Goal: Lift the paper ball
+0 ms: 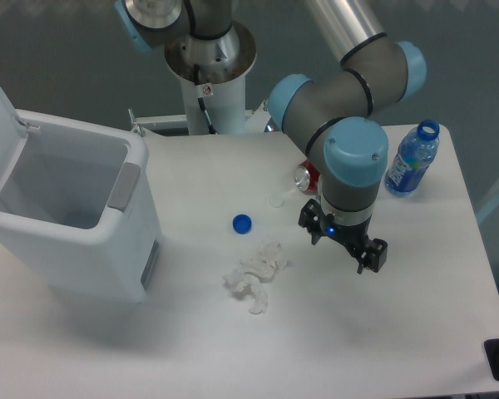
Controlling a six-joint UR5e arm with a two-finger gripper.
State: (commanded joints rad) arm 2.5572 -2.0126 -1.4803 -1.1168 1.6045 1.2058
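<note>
A small pale wad, the paper ball, lies on the white table just left of a red can. It is faint and little bigger than the blue bottle cap. My gripper points down to the right of it, about a hand's width away, well above the table surface. Its black fingers stand apart and I see nothing held between them. The arm's wrist hides the table directly beneath the gripper.
A larger, flatter crumpled white paper lies in front of the cap. The red can lies partly behind the arm. A blue water bottle stands at the back right. An open white bin fills the left side.
</note>
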